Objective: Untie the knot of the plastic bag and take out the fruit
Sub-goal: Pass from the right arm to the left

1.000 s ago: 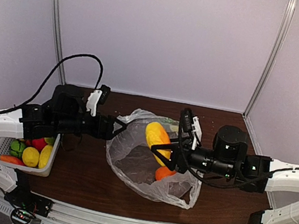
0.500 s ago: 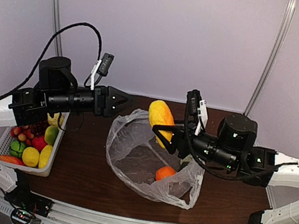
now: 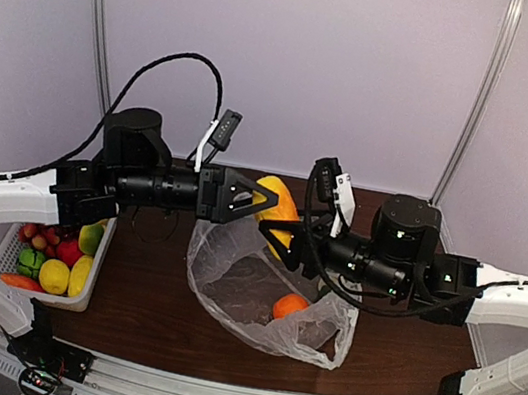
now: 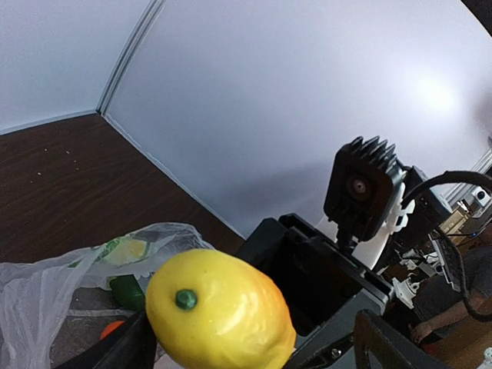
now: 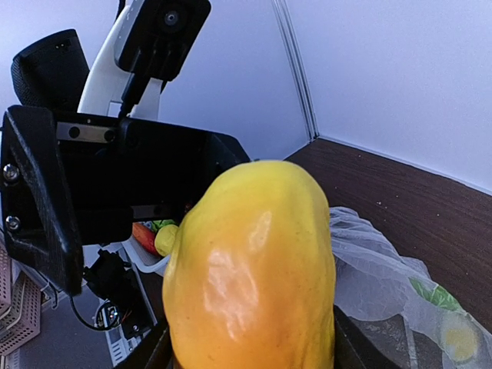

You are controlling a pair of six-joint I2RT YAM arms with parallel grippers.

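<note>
L hand [image 3: 258, 201] moved to mango [image 3: 286, 206].

Both arms reach inward (wrists level): left gripper [image 3: 261, 200] jaws spread, right gripper [image 3: 284, 241] clamping the mango [image 3: 286, 199].

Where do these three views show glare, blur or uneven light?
Right wrist view: the large yellow mango fills the foreground, slightly soft, with pale highlights. Left wrist view: a bright hotspot washes the white back wall. Top view: evenly lit and sharp; the clear crinkly plastic bag has only faint sheen.
</note>
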